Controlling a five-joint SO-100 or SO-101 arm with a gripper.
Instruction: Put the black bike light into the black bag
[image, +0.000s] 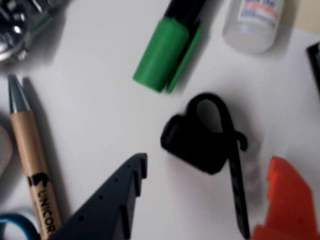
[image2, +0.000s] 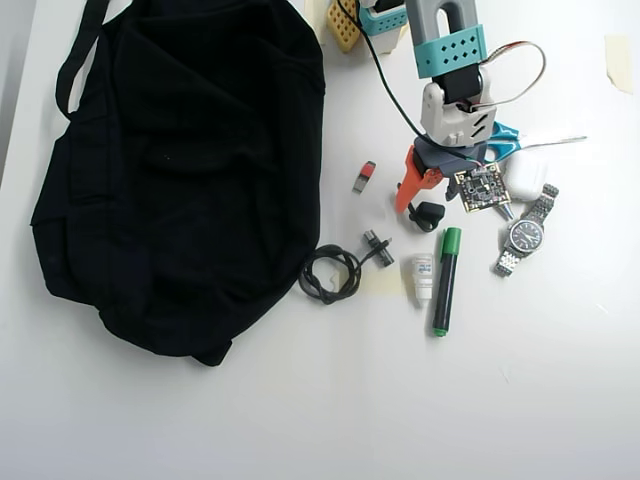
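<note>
Black bike light (image: 195, 142) sits between spread gripper (image: 205, 200) fingers, ready to pinch | black bag (image2: 180, 170) waits well apart at table's (image2: 300, 420) left edge, overhead view

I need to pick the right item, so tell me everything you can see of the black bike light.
The small black rounded bike light looks like matte plastic or rubber, with a thin black strap looping over its top and trailing away. It lies on the white table, untouched, between the open end effector fingers in the wrist view. In the overhead view it sits beside the orange finger.
</note>
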